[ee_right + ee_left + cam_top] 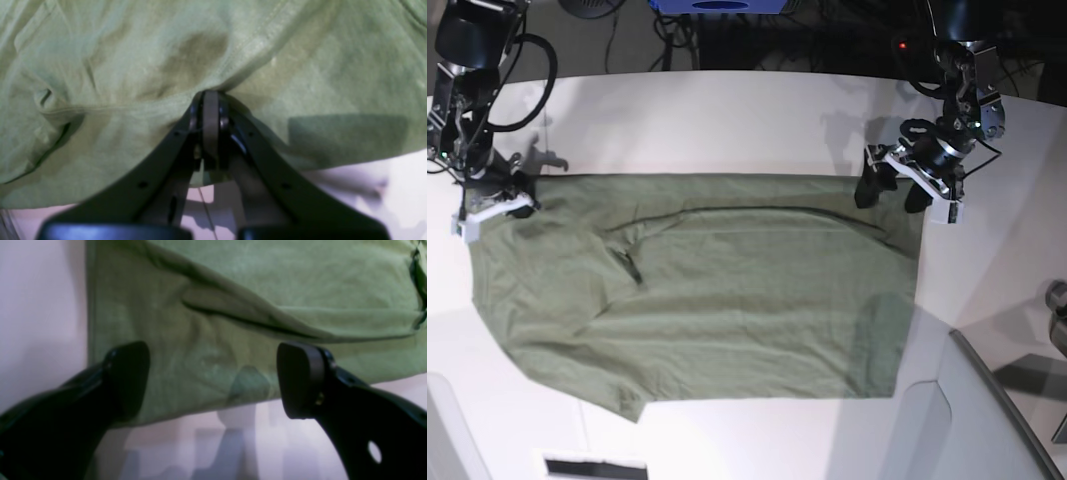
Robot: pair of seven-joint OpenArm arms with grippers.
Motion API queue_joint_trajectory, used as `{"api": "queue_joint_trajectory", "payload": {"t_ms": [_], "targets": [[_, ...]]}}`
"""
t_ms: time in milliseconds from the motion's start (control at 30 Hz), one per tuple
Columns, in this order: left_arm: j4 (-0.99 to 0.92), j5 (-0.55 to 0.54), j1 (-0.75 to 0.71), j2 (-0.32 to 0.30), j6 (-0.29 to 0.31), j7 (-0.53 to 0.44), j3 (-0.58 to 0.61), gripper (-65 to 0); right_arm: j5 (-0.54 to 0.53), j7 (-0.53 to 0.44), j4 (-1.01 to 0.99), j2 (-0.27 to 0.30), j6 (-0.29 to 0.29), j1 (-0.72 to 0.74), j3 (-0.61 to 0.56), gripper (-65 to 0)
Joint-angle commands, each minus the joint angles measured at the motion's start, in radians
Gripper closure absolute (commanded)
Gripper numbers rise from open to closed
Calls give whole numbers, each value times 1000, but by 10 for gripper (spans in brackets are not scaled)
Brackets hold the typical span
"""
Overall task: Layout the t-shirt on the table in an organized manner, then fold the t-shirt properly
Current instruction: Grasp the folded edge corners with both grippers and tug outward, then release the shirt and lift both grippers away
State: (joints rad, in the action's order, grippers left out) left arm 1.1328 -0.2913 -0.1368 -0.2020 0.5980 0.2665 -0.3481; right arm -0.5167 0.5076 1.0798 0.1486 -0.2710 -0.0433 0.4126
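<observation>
Left to right across the base view, the right claw (522, 203) comes first, its fingers closed together on a pinch of the shirt (757, 300), with the upper layer's edge (140, 104) drawn to a bend right at the tips. From that claw, the shirt's long axis runs sideways towards the left claw (895, 190), while its width spreads out ahead, away from both arms, over the table (677, 110). A strip of the lower layer (110, 186) shows on the arm side of the right claw's tips. Between the claws, the upper layer's edge bows towards the arms, leaving a long band of the lower layer bare behind it. The left claw stands wide, nothing between its fingers; it is over that bare band, near the shirt's end, with the loose edge slanting just ahead of its tips. That offset is what the coming move probably turns on: the right claw is already at the edge, whereas the left one likely needs to go slightly forward before closing. The left arm is the nearer to this loose stretch. Closing where it is could catch the lower layer instead, and pulling with the right claw alone might skew the fold.
</observation>
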Motion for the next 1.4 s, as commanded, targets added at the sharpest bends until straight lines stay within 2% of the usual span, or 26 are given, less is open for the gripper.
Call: {"api": "queue_joint_trajectory", "payload": {"t_ms": [0,167,267,300,367,433,500,600,633,667,733,800,867,900,933,1000,1100,1167,1233,1267,1367], "targets": [[36,-1,-8,-9,-8,12,-3,-576,28,41,9,9,16,-11,2,0],[106,-1,-14,-11,-10,21,-4,-576,28,43,127,4,12,-37,2,0],[180,-3,-19,-3,-10,38,-73,-578,25,46,244,1,12,-65,2,0],[212,-9,-22,6,-5,73,-102,-578,23,46,276,-1,12,-74,4,-2],[293,-73,-27,12,-5,187,-177,-578,-49,50,320,-16,14,-96,47,-6],[370,-182,-45,8,-3,284,-236,-578,-171,112,333,-24,14,-100,147,-78],[425,-297,-83,-30,-3,319,-257,-578,-264,193,333,-22,14,-99,233,-215],[447,-414,-133,-104,-3,319,-225,-553,-345,251,333,-24,12,-99,329,-435],[445,-418,-142,-135,-3,317,-199,-507,-360,257,333,-24,12,-99,362,-476],[441,-418,-145,-159,-3,313,-173,-451,-368,259,331,-24,11,-99,388,-482],[412,-420,-146,-190,-3,307,-144,-291,-371,260,297,-20,9,-96,431,-477],[366,-420,-139,-192,-3,307,-142,-132,-371,260,231,-16,9,-76,451,-476],[330,-420,-136,-190,-2,305,-141,-36,-371,260,159,-7,8,-59,457,-476],[316,-420,-136,-185,-2,305,-141,-18,-371,260,124,6,8,-53,452,-476],[306,-420,-136,-185,-2,305,-136,-28,-371,260,90,10,8,-45,452,-476],[286,-420,-137,-185,-2,307,-139,-91,-369,256,30,15,8,-31,454,-476],[246,-420,-143,-192,-2,307,-141,-247,-368,256,-36,36,-1,-5,452,-476],[220,-420,-143,-192,-2,307,-142,-364,-366,256,-89,53,-35,18,451,-476],[191,-420,-143,-192,-2,307,-142,-438,-365,256,-143,65,-70,41,454,-474],[171,-420,-143,-192,-2,307,-142,-453,-365,256,-168,75,-80,47,454,-474],[112,-420,-136,-192,-2,307,-142,-436,-363,254,-229,82,-89,67,451,-474]]}}
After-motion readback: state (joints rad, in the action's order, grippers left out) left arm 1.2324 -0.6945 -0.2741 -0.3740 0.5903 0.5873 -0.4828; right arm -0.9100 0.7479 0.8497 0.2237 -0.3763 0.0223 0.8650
